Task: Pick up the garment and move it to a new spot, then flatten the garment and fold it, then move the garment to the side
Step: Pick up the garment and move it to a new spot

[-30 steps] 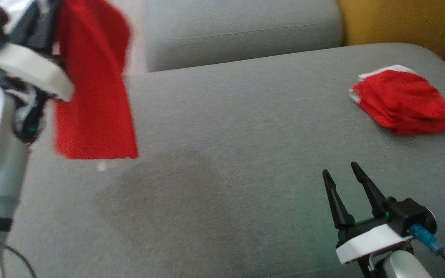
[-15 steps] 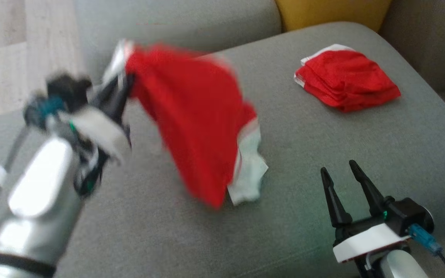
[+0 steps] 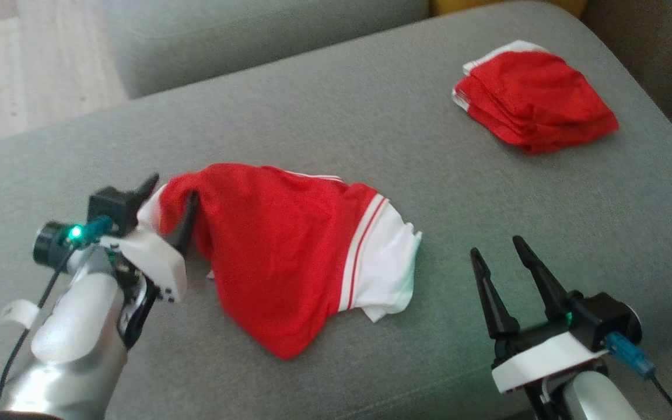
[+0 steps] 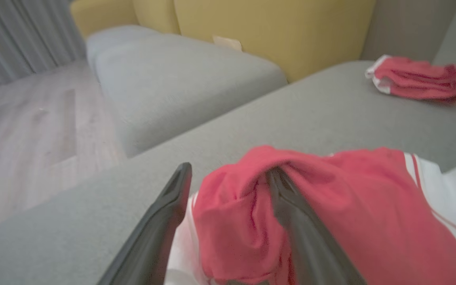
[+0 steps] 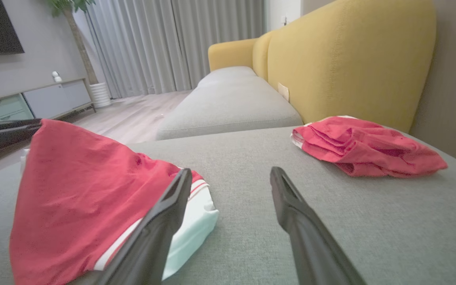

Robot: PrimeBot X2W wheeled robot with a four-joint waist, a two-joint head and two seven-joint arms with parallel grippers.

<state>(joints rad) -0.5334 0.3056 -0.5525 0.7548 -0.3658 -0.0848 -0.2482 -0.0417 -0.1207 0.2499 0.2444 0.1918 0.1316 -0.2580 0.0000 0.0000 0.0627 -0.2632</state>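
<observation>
Garment (image 3: 289, 256), airborne earlier, now lies centre-frame on the cushion (image 3: 371, 116); left gripper (image 3: 170, 201) jaws released, fabric draped over one finger; right gripper (image 3: 496, 248), lower right, jaws spread.

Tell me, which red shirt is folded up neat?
The folded red garment at the cushion's far right corner. The other red garment lies rumpled, white band showing, at the left gripper.

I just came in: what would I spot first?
A bright red garment with a white edge lies crumpled mid-cushion on the grey sofa, one fold draped over a finger of the open left end effector. A folded red pile sits at the far right.
</observation>
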